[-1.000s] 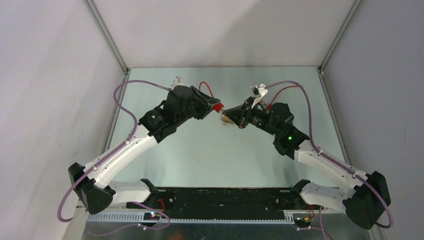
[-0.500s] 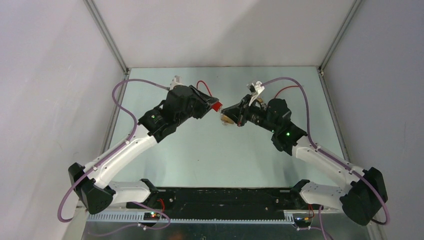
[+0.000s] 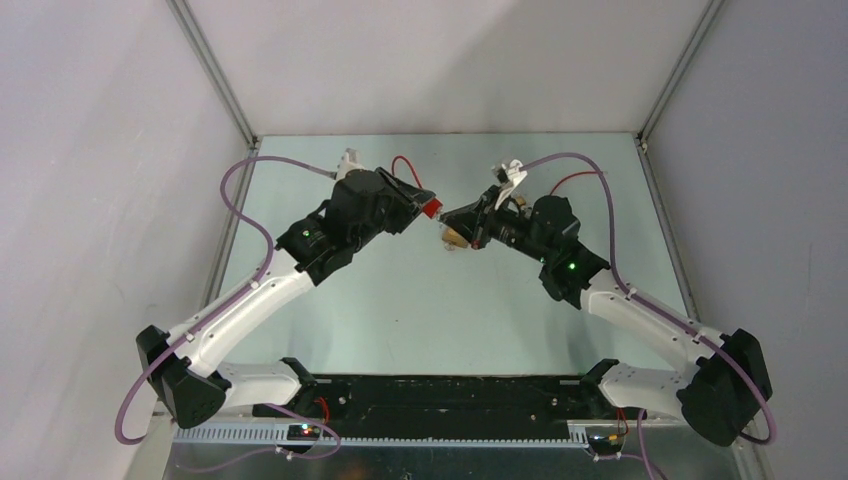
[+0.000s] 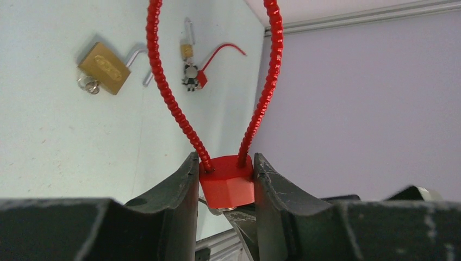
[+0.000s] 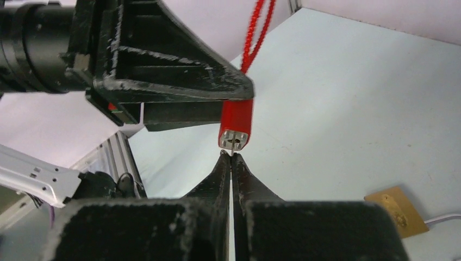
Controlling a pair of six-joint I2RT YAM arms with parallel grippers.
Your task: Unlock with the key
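1. Nearest me, both arms rise from the near edge of the table [image 3: 420, 310] and lean toward each other over its middle.
2. The left claw [image 4: 225, 160] is clenched on a red lock [image 5: 237, 117]. Its six-sided body is squeezed between both fingers and held clear of the table.
3. A ribbed red cable [image 4: 168, 92] loops out of that body.
4. The right claw [image 5: 232, 157] is pinched tight on the key [image 5: 233, 152]. Only a thin silvery sliver shows at its tips, right at the slot in the lock's silver end face.
5. Under the meeting claws, a brass padlock [image 4: 104, 68] lies flat on the table with a small ring [image 4: 88, 84] at its corner.
6. Farther back lie a small padlock [image 4: 187, 49] and a red tag [image 4: 201, 79] with a red wire.
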